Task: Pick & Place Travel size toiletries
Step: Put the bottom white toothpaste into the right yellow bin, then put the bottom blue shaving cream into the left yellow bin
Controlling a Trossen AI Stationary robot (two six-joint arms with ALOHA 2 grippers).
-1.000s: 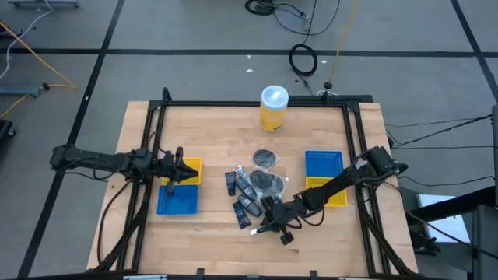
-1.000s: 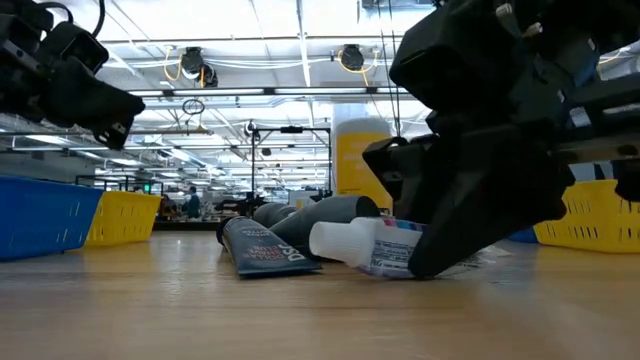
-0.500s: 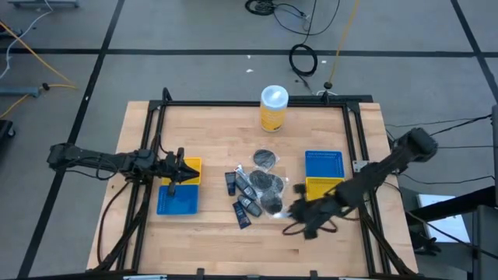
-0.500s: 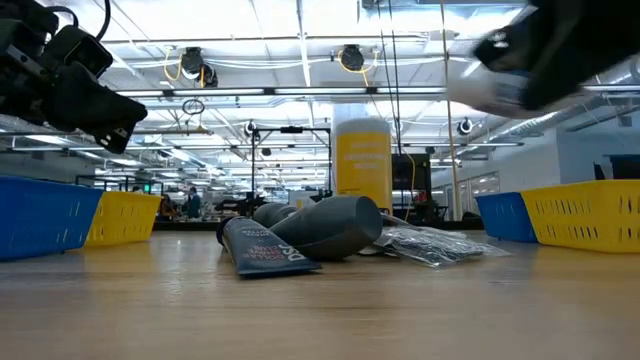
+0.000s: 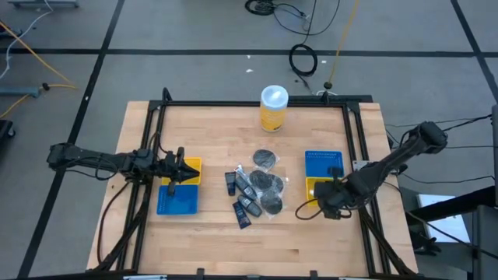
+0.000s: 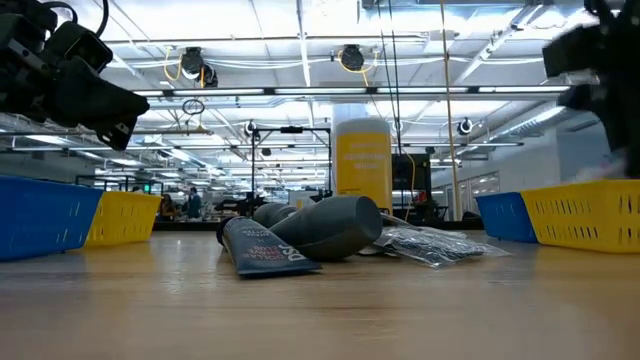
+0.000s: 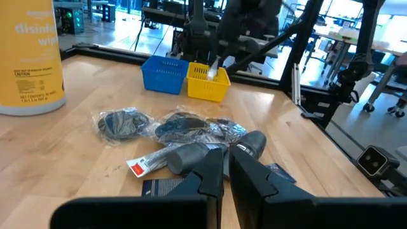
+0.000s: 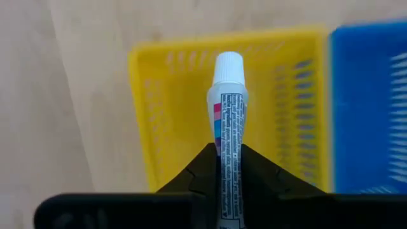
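Workshop: wooden table [image 5: 210, 241] under me, concrete floor around it, a long lit hall beyond in the low view.
Step in hand: I'm mid-carry with one toiletry, and I judge this to be the placing leg of the pick and place.
Right gripper [image 5: 331, 196]: it hangs over the near end of the yellow tray [image 5: 317, 187] on my right side, jaws clenched on a small whitish tube [image 8: 227, 121].
Tube: white cap pointing forward, printed label along its body, held above the yellow tray's floor in the right wrist view; blue tray [image 8: 369, 102] just beside it.
Left gripper [image 5: 180, 169]: waiting above the blue and yellow trays [image 5: 177, 198] on my left, fingers pressed together with nothing between them in its wrist view.
Rest of the toiletries: the pile [image 5: 253, 190] lies mid-table, black tubes [image 5: 243, 208] and dark discs [image 5: 265, 159] in clear wrap, well apart from either gripper.
Yellow canister [image 5: 273, 107]: upright at the far edge, not part of the job.
Next move: I'd say lower a little into the yellow tray, keep the tube inside the walls, then let go and lift clear.
Watch-out: the tube is held by its tail, so it may tip onto the rim if I drop it from too high.
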